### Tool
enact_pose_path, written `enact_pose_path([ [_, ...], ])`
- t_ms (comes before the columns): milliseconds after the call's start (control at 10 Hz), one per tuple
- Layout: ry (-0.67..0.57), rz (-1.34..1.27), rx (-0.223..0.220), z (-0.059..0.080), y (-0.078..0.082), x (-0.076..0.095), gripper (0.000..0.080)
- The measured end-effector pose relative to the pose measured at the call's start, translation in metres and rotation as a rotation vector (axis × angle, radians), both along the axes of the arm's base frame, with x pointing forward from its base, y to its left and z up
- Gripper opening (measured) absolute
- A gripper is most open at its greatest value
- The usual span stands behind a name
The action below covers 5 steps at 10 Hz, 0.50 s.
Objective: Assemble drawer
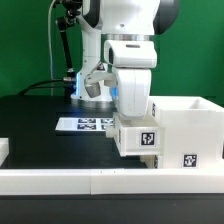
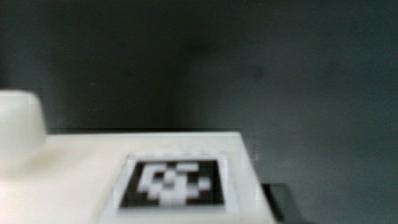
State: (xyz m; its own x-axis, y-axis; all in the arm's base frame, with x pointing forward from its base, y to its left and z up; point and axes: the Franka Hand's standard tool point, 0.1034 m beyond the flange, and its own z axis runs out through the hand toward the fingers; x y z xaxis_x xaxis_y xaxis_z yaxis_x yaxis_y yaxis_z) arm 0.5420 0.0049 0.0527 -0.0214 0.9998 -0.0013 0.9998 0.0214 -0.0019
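Claw (image 1: 133, 118) low over small tray (image 1: 137, 138); finger state cannot tell, arm body hides it. Tray: white smooth plastic, boxy, square black-and-white tag on face, pressed against casing (image 1: 188, 128) on exterior view's left side. Casing: white, open-topped, tagged. Border wall (image 1: 60, 180) just in front of casing. Marker board (image 1: 84, 124) flat behind tray. Black matte tabletop (image 1: 35, 135) open leftward of casing.

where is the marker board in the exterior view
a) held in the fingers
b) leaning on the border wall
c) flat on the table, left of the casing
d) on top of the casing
c: the marker board lies flat on the dark table, to the exterior view's left of the casing.
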Motion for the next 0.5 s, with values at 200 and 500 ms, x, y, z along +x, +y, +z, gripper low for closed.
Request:
enact_pose_path([
  [200,-0.008,0.001,-0.005,0.01,0.005,0.0,0.0451],
  [500,-0.013,0.009,-0.024,0.032,0.004,0.002,0.0633],
])
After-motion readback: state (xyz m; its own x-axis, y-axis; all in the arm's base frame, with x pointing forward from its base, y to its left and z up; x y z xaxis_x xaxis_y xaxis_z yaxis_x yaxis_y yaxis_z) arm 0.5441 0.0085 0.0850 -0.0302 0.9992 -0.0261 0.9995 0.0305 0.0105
